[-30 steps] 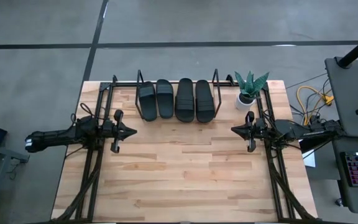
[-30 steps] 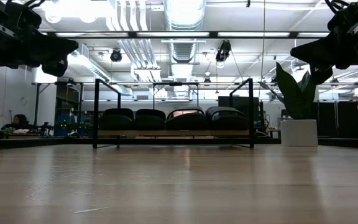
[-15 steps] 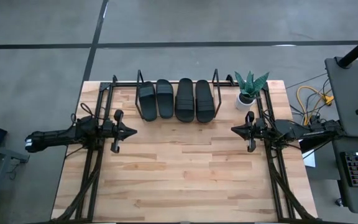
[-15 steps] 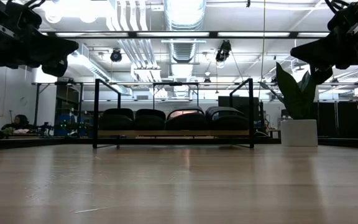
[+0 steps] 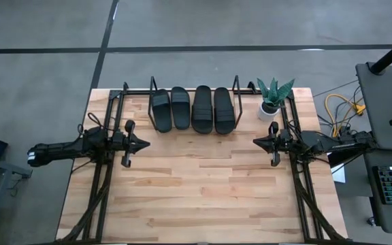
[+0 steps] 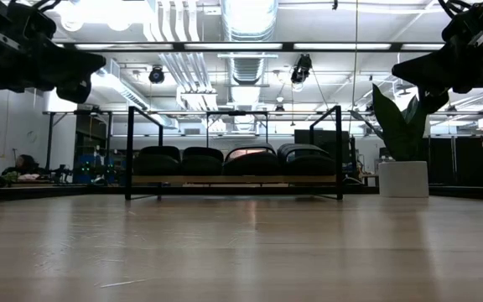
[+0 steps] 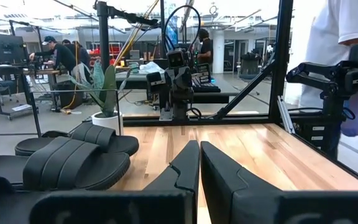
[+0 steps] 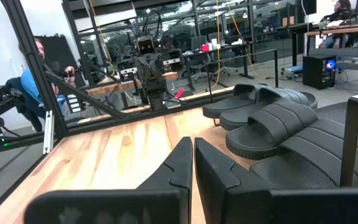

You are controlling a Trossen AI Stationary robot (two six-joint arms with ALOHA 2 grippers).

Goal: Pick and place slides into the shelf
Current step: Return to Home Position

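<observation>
In the high view, the left tool (image 5: 145,143) hangs at the 9 o'clock edge of the tabletop (image 5: 203,197) and points toward 3 o'clock. Its two fingers (image 7: 185,167) are pressed together, with only a thin line between them, and they pinch nothing. From this tool the slides lie at about 1 o'clock, well apart from it.

The four slides (image 5: 203,109) stand side by side on the shelf (image 5: 153,87), which sits at the 12 o'clock edge of the tabletop. They fill it from one wire end frame to the other. A wide stretch of bare wood lies between the two tools and runs down to the 6 o'clock edge.

A small plant (image 5: 272,95) in a white pot stands just beside the right end frame of the shelf.

The right tool (image 5: 256,141) hangs at the 3 o'clock edge and points toward 9 o'clock. Its fingers (image 8: 180,163) are also pressed together and hold nothing. The slides lie at about 11 o'clock from it, well apart, and the plant is near, at about 12 o'clock.
</observation>
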